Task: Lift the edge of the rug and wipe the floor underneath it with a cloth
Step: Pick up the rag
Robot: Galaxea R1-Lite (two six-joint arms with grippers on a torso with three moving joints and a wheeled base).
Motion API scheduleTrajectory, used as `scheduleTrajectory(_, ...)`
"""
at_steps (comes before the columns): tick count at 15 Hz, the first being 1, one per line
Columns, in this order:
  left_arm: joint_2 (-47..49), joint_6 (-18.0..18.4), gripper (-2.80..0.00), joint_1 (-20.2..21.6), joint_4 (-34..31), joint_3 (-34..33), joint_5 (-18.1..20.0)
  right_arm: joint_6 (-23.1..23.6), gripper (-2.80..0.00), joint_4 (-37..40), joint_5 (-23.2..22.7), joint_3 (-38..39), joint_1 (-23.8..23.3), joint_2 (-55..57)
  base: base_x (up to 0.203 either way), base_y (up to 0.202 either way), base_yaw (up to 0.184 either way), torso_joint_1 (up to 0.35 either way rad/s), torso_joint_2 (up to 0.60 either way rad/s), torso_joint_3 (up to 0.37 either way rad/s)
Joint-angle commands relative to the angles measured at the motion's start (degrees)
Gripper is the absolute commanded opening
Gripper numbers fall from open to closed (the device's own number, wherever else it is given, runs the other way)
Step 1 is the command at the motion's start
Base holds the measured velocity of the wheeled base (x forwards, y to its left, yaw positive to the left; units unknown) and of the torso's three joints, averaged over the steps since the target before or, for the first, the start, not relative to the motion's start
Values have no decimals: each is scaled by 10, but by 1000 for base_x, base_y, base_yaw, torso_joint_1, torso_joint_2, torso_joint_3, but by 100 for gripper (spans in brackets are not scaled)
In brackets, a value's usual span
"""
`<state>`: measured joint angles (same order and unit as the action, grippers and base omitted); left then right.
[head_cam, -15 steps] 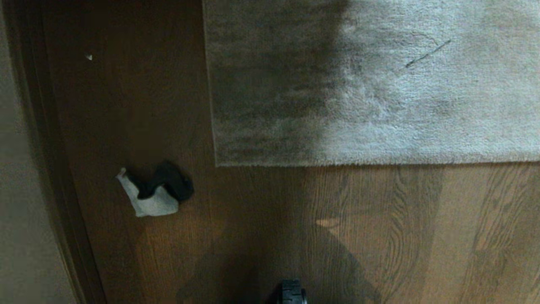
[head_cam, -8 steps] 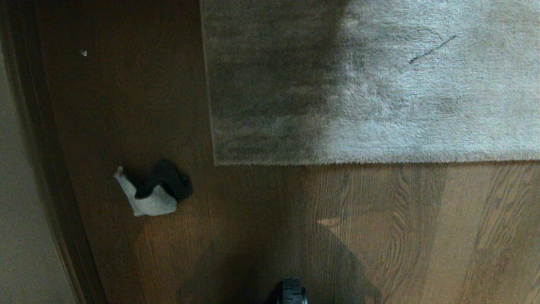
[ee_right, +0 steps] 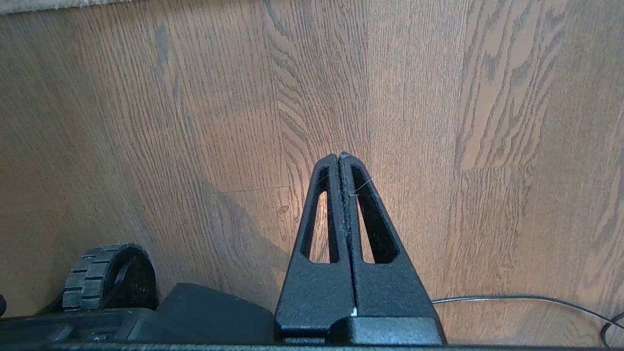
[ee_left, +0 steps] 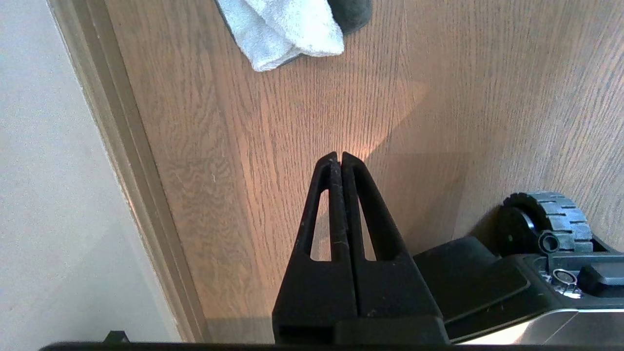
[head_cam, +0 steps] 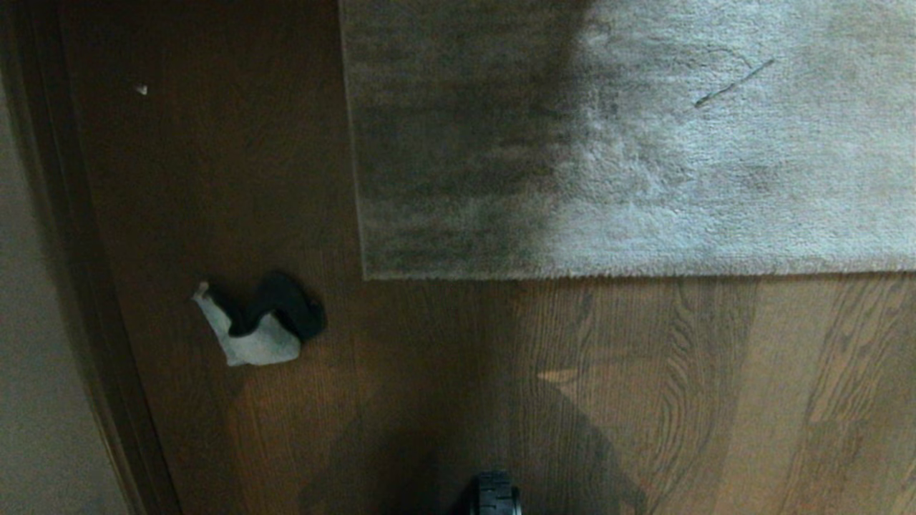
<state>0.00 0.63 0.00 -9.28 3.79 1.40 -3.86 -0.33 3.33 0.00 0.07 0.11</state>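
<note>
- rug edge (head_cam: 630,275) flat on the floor (head_cam: 644,400), straight border, corner toward the baseboard side.
- cloth (head_cam: 257,322) crumpled on bare floor, between the baseboard (head_cam: 86,300) and the rug corner, apart from both.
- left end effector (ee_left: 340,157) clenched, empty, above floor near cloth, not touching.
- right end effector (ee_right: 339,158) clenched, empty, over bare planks.
- base wheel (head_cam: 495,495) at the near edge.

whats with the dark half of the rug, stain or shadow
Head view: likely shadow, since the dark band covers the rug's left part and runs on over the floor below it. Left wrist view: a warm lit patch beside a sharp-edged shadow past the left gripper.
</note>
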Motion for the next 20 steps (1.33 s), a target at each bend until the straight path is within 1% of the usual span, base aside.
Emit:
scheduleTrajectory(1, 0, 0, -280, 0, 0, 0, 0, -1, -280, 0, 0, 0, 0, 0, 0, 0, 0, 0, 0, 0)
scheduleTrajectory(7, 0, 0, -280, 0, -2, 1, 0, -1, -280, 0, 0, 0, 0, 0, 0, 0, 0, 0, 0, 0)
scheduleTrajectory(9, 8, 1, -280, 0, -2, 12, 3, -1, -280, 0, 0, 0, 0, 0, 0, 0, 0, 0, 0, 0)
scheduleTrajectory(14, 146, 2, -280, -2, 6, 89, 2, 0, -280, 0, 0, 0, 0, 0, 0, 0, 0, 0, 0, 0)
scheduleTrajectory(16, 196, 1, -280, -2, 40, 103, 0, -1, -280, 0, 0, 0, 0, 0, 0, 0, 0, 0, 0, 0)
scheduleTrajectory(20, 297, 1, -280, 1, 144, 110, -1, 0, -280, 0, 0, 0, 0, 0, 0, 0, 0, 0, 0, 0)
